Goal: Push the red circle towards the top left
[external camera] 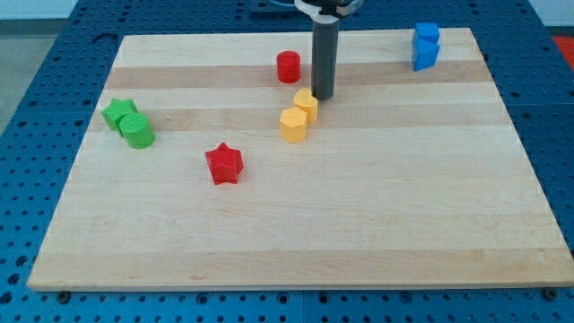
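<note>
The red circle [288,66] is a short red cylinder near the board's top middle. My tip [323,96] stands just right of and below it, a small gap apart. The tip is right beside the upper of two yellow blocks [306,103]; the lower yellow block [293,125] touches that one. A red star [223,164] lies left of centre.
A green block [117,113] and a green cylinder [137,131] sit together at the view's left. Two blue blocks [425,46] stand at the view's top right. The wooden board [359,224] lies on a blue perforated table.
</note>
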Robot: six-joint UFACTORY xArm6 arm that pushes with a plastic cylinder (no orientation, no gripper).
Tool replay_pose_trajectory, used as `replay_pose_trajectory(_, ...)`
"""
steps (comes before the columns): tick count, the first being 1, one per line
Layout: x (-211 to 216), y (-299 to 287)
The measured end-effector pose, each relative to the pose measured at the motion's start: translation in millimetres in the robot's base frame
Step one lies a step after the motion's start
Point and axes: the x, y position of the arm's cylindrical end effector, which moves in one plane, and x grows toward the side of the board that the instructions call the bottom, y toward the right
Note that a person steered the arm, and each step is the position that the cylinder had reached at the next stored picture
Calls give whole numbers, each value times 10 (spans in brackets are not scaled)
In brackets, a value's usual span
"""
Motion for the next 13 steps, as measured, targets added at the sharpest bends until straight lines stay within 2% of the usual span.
replay_pose_trajectory(4,-288,0)
replay_pose_trajectory(8,-327,-38)
replay_pose_trajectory(13,-393,-489)
